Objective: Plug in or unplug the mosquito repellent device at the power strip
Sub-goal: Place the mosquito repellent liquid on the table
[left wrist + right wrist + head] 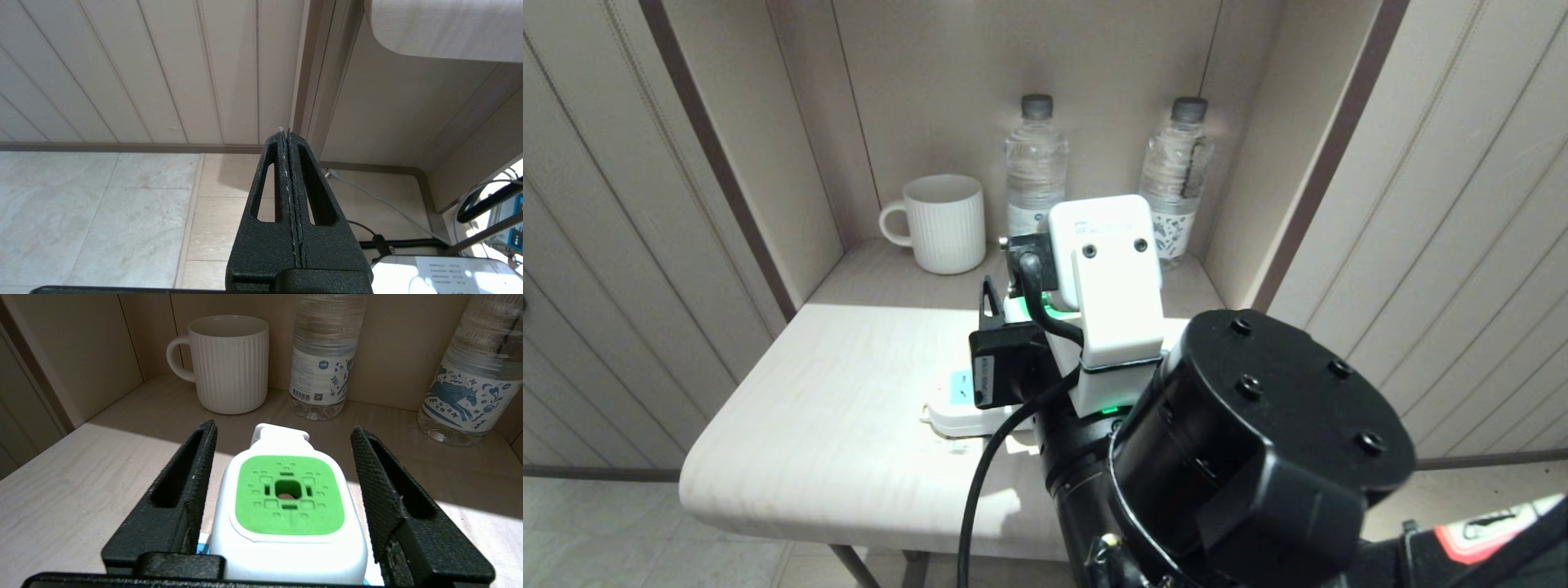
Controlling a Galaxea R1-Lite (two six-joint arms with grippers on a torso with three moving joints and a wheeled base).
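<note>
Right wrist view shows the right claw point(282, 457) spread apart around the mosquito repellent device point(286, 514), one finger point(184, 490) on each side of its white head with a gap on both sides, so nothing is gripped. Its green top patch faces the camera. A sliver of light blue from the power strip point(956, 404) shows under it; in the head view the strip lies on the pale bench point(833, 425), mostly hidden by the right arm. Beyond the device, in the recess, stand a ribbed white mug point(229, 363) and two water bottles point(322, 355), well apart from the claw. Down by the tiled floor point(102, 212), the left claw point(288, 134) hangs clenched and empty.
</note>
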